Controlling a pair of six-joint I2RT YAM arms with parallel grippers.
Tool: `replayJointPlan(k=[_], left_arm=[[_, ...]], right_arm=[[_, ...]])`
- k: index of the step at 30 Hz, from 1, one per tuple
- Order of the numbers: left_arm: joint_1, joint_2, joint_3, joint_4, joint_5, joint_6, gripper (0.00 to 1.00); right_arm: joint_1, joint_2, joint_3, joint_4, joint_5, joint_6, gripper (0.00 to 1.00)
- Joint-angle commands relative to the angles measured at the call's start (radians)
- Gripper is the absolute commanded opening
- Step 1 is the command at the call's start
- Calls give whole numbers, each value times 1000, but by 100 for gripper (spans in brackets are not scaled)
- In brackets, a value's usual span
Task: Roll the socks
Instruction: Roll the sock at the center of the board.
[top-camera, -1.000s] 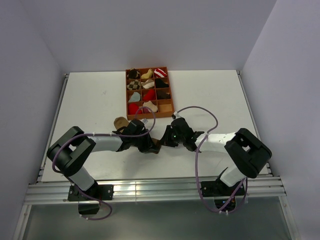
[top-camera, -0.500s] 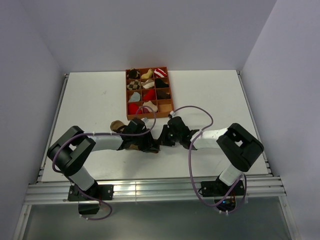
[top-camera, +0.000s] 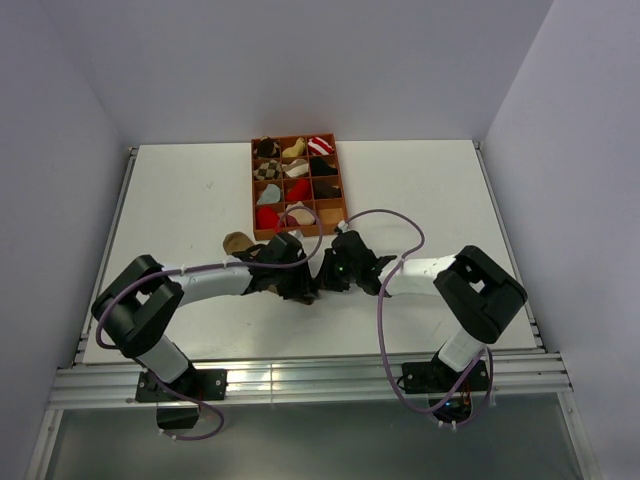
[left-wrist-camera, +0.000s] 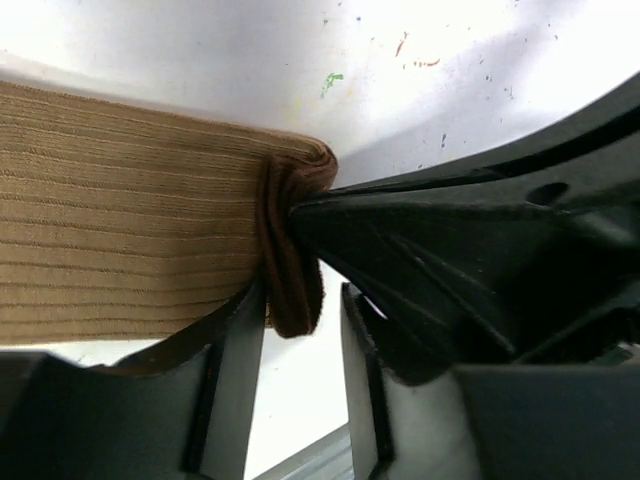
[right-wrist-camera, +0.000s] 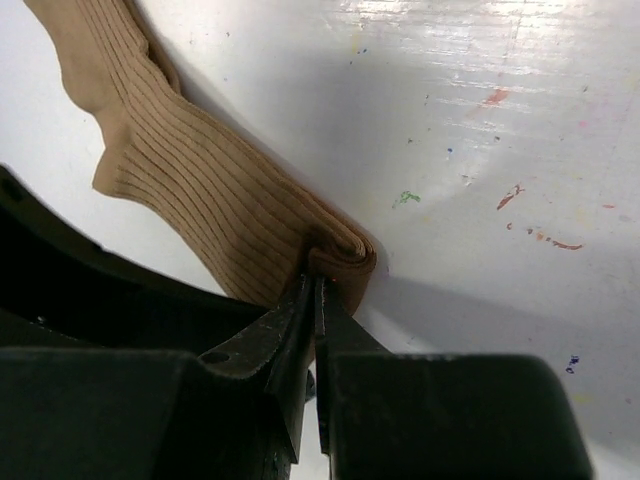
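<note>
Brown sock (right-wrist-camera: 200, 190) lying on the table (right-wrist-camera: 450, 120) in front of the tray (top-camera: 298, 186), folded end pinched.
Right gripper (right-wrist-camera: 312, 300) clamped on the fold; left gripper (left-wrist-camera: 295, 390) jaws apart, straddling it (loosely). Risk: the single thin pinch slips, the ribbed fabric springs open and the roll is lost; any tug drags the whole sock.

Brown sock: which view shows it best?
Right wrist: the brown sock shows its ribbed length and folded end, pinched by the right gripper. Left wrist shows mainly the fold; top external, only a small end.
</note>
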Motion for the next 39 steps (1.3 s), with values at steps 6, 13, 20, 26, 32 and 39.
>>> replayJointPlan(k=[6,13,20,26,32,39], left_arm=[[-55,52,86,-68,-137,50,24],[-69,72,59,-64,-131,10,0],[-11,20,-67,73,-8,-79,0],[42,-7,-113,165,69,-112,0],[61,-30,-155,237,121,-142,0],[89,-46,-204,310,169,-180,0]], right_arm=[[20,15,27,-45,0,-13,12],[18,-37,-2,18,-26,1,13],[8,-230,-124,188,-38,29,30],[-8,-267,-241,260,-49,49,55],[-17,-209,-313,377,-84,75,54],[-32,-97,-352,535,-125,115,46]])
